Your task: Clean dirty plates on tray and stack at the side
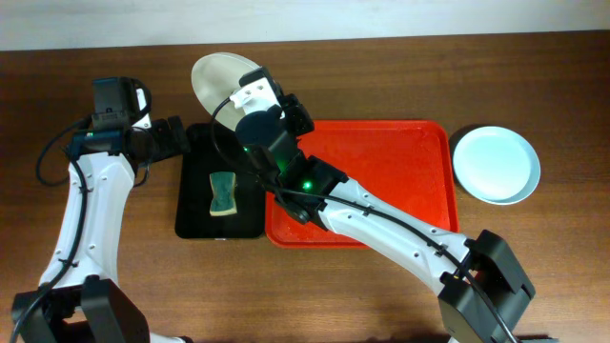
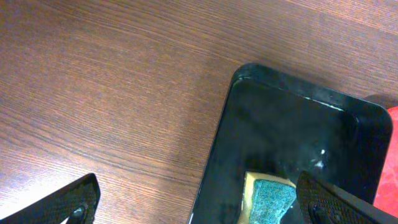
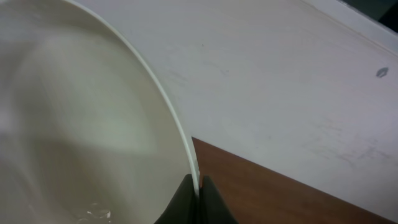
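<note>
Brown wood-grain table (image 1: 400, 76), pale surface (image 1: 381, 14) beyond its far edge; right gripper (image 3: 198, 186) pinches the pale round plate (image 3: 93, 124) by its rim; left gripper (image 2: 199, 202) gapes wide by the black rectangular tray (image 2: 298, 124).

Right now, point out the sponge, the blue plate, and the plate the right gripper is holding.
sponge (image 1: 222, 193): overhead view, middle of its green top.
pale blue plate (image 1: 495, 164): overhead view, centre of its well.
held plate (image 3: 93, 124): right wrist view, its inner face.
</note>
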Robot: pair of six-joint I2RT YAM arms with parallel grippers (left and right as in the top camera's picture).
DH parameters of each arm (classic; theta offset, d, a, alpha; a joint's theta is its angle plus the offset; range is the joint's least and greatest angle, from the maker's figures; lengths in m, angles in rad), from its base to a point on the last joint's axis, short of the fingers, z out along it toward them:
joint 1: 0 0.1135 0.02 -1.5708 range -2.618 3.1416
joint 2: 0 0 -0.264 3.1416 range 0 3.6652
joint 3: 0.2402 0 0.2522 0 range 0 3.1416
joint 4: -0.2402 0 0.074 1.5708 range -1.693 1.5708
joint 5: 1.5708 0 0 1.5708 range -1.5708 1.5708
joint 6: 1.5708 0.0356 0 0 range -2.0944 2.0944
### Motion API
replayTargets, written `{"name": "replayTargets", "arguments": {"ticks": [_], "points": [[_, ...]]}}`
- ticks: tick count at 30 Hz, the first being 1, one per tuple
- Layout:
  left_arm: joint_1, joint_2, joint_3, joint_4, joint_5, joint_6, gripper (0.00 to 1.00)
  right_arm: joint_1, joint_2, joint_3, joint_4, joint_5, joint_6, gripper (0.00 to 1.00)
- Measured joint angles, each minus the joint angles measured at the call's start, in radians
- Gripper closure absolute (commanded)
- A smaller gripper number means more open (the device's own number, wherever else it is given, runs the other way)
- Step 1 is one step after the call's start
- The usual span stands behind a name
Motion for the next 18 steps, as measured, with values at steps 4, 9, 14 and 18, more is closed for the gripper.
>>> {"name": "replayTargets", "arguments": {"ticks": [4,9,14,18], "points": [[0.0,0.0,0.0,0.0,0.0,0.0,0.01,0.0,0.0,0.0,-0.003,0.0,0.0,0.96],[0.0,0.0,0.0,0.0,0.0,0.0,0.01,0.0,0.0,0.0,-0.019,0.001,0.014,0.96],[0.0,0.0,0.0,0.0,0.0,0.0,0.01,-0.005,0.0,0.0,-0.074,-0.001,0.167,0.96],[0.0,0.0,0.0,0.0,0.0,0.0,0.01,-0.039,0.0,0.001,-0.188,-0.048,0.323,0.96]]}}
